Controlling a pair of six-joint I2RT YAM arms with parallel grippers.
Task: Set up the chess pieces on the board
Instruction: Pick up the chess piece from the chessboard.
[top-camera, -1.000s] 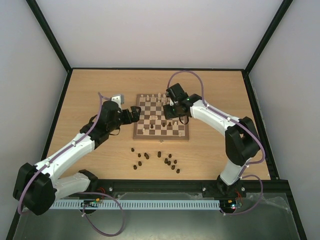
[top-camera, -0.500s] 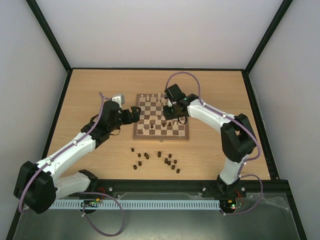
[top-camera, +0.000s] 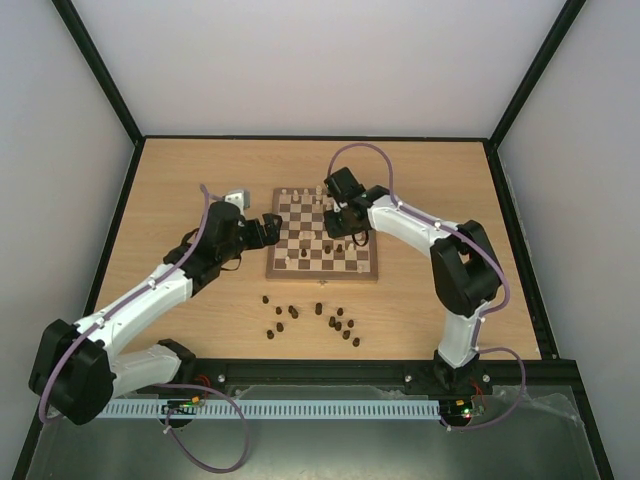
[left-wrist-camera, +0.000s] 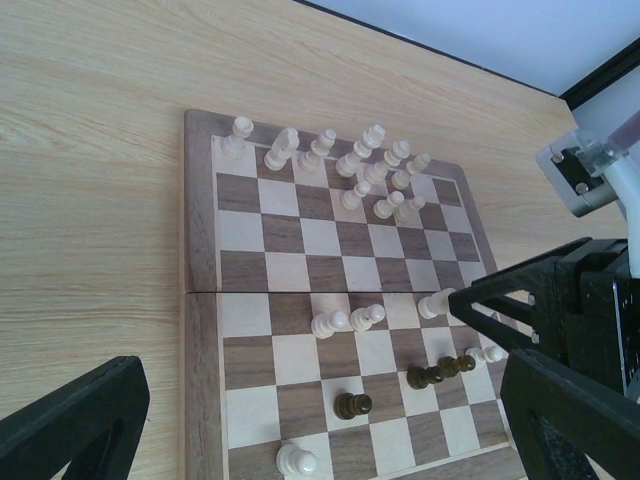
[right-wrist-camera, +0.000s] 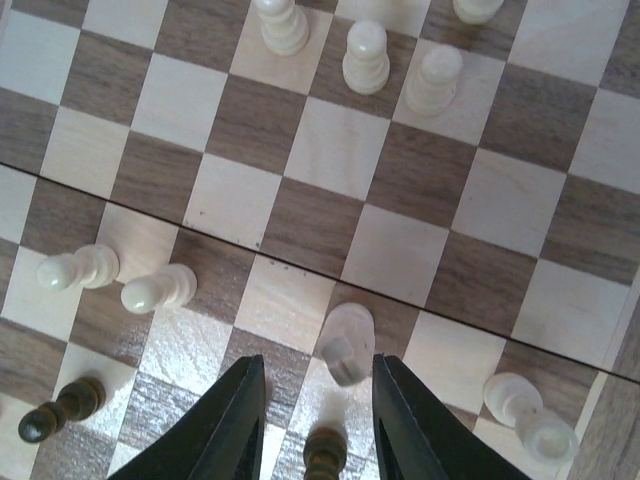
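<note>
The board (top-camera: 322, 277) lies mid-table, with pale chess pieces (top-camera: 305, 197) along its far rows and a few more scattered on it. Several dark pieces (top-camera: 320, 320) lie loose on the table in front of it. My right gripper (top-camera: 340, 222) hangs over the board's right half. In the right wrist view its fingers (right-wrist-camera: 250, 400) straddle a pale piece (right-wrist-camera: 345, 345): the right finger is almost on it and a gap shows at the left. A dark piece (right-wrist-camera: 322, 452) stands below it. My left gripper (top-camera: 272, 228) waits wide open at the board's left edge, holding nothing (left-wrist-camera: 310, 380).
In the left wrist view, three dark pieces (left-wrist-camera: 352, 405) and some pale ones (left-wrist-camera: 345, 320) stand on the near half of the board (left-wrist-camera: 200, 250). A black frame rail (top-camera: 380, 368) runs along the table's near edge. Walls enclose the table.
My right gripper's jaws have narrowed around the pale piece, and that arm has edged left over the board. The left arm has stayed still.
</note>
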